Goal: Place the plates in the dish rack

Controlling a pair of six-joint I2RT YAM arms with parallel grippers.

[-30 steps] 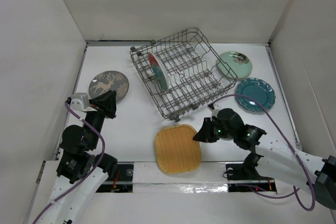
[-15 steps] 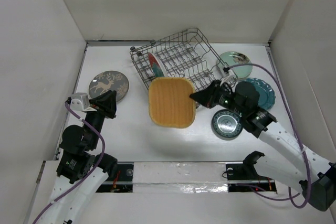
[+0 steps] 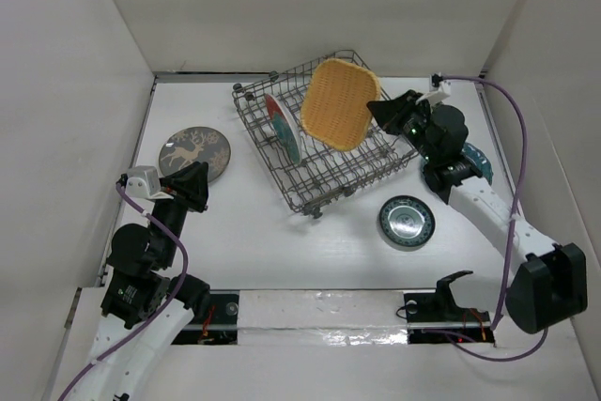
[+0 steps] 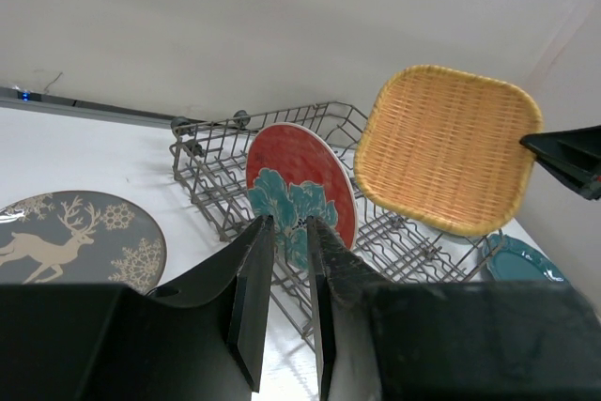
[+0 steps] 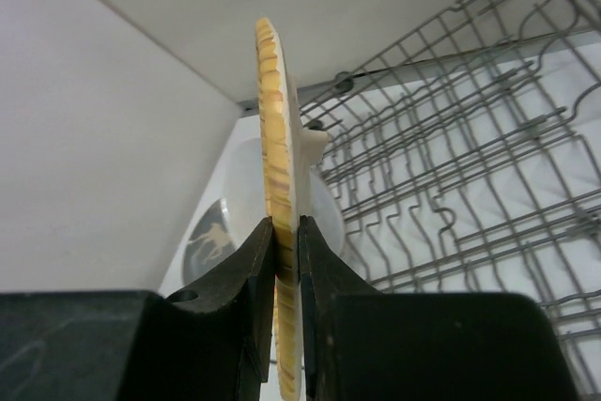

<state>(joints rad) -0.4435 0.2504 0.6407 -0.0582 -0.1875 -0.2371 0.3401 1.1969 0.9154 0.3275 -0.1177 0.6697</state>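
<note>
My right gripper (image 3: 380, 110) (image 5: 286, 232) is shut on the rim of the yellow woven plate (image 3: 338, 105) (image 5: 277, 138). It holds the plate on edge above the far part of the grey wire dish rack (image 3: 258, 138) (image 5: 451, 185). The red flowered plate (image 3: 282, 127) (image 4: 300, 190) stands in the rack's left side. The grey deer plate (image 3: 194, 152) (image 4: 66, 241) lies left of the rack. The small dark ringed plate (image 3: 406, 221) lies right of the rack's near corner. The teal scalloped plate (image 3: 479, 161) is partly behind the right arm. The mint plate is hidden. My left gripper (image 3: 199, 177) (image 4: 288, 227) hangs empty, jaws nearly together.
White walls enclose the table on the left, back and right. The right arm's purple cable (image 3: 502, 166) loops above the right side of the table. The yellow plate also shows in the left wrist view (image 4: 446, 147), above the rack (image 4: 202, 152).
My right gripper lifted the yellow plate from the near table edge and carried it up and back over the rack, turning it on edge. The dark ringed plate came into view. The left arm stayed still.
</note>
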